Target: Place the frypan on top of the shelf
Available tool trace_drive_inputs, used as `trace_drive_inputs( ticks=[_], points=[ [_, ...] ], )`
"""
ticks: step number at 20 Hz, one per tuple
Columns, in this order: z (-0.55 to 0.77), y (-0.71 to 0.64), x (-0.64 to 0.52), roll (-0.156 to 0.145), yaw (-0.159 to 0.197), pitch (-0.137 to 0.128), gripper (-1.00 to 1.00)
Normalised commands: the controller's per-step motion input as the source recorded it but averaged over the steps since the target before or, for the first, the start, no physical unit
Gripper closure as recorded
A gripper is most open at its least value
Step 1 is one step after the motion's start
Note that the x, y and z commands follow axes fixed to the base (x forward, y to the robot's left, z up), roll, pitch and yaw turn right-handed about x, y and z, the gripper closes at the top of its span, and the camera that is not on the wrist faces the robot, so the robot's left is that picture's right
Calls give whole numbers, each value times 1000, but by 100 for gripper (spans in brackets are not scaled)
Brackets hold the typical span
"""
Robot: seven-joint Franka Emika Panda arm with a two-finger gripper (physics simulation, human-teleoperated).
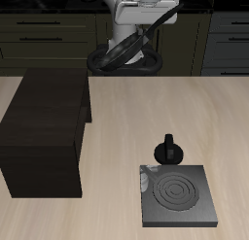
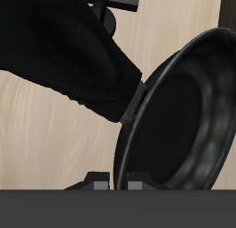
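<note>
The frypan [image 1: 123, 57], glossy black with a long handle, hangs tilted in the air near the table's back edge, just past the back corner of the shelf [image 1: 44, 127]. My gripper [image 1: 129, 40] is above it and shut on it. In the wrist view the pan's round bowl [image 2: 184, 112] stands on edge, its thick handle [image 2: 69, 56] runs away from it, and the rim passes between my fingertips [image 2: 92, 184]. The shelf is a large dark brown box with a flat top that has nothing on it.
A flat square dark-grey burner plate [image 1: 177, 195] with rings lies near the table's front edge. Its round black control knob sits just behind it. Dark cabinets [image 1: 44, 30] line the back.
</note>
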Motion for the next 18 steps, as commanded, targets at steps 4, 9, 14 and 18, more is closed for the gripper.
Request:
trace_drive_inputs(
  ticks=[4,9,14,18],
  points=[
    [293,46,-45,-3,11,-46,100],
    [251,-12,-20,-12,7,-41,100],
    [284,-166,55,-44,-2,-33,100],
    [85,-103,42,-26,-11,-5,100]
  ],
)
